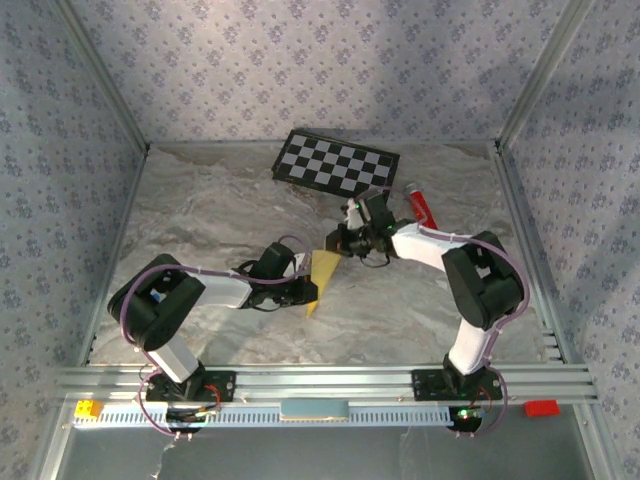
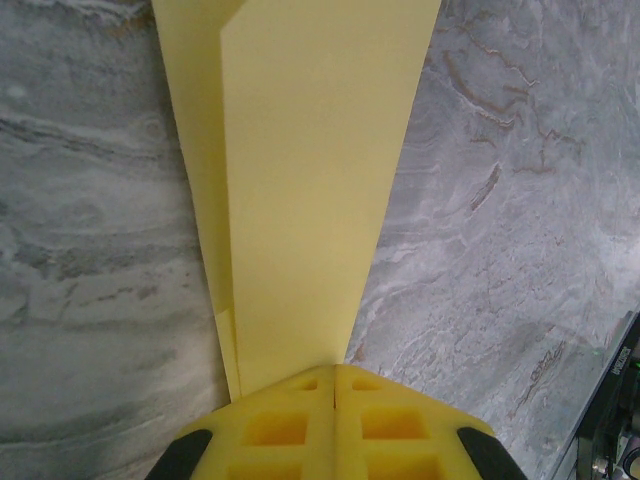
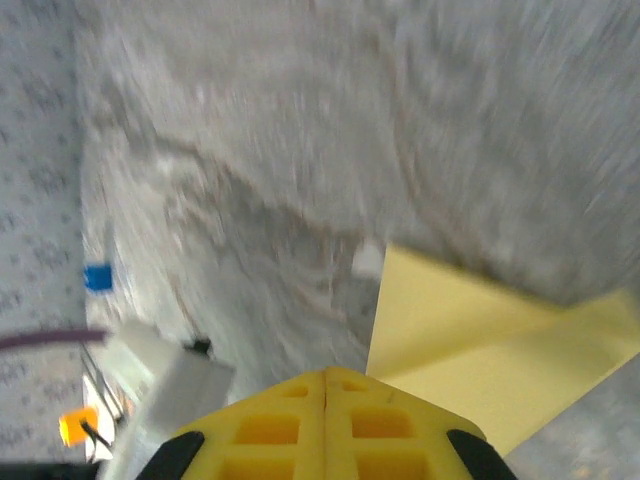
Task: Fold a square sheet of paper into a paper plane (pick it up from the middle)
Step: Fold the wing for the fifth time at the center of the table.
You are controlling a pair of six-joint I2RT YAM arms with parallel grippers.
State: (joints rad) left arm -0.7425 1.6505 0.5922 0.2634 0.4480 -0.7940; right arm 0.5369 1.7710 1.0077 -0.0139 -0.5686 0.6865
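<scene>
From above, the folded yellow paper (image 1: 323, 275) sits near the middle of the marbled surface (image 1: 210, 215), between the tips of the two arms; the left arm (image 1: 225, 290) reaches it from the left and the right arm (image 1: 430, 245) from the upper right; a checkerboard panel (image 1: 337, 162) lies at the far edge, with a red tube (image 1: 422, 206) just beside its right end. At the left wrist, the left fingers (image 2: 280, 430) are pressed together, pinching the narrow end of the paper (image 2: 300, 200), which widens away from them as a long creased strip. At the right wrist, though blurred, the right fingers (image 3: 270, 430) are pressed together with nothing between them; the paper (image 3: 470, 340) lies just beside them to the right.
</scene>
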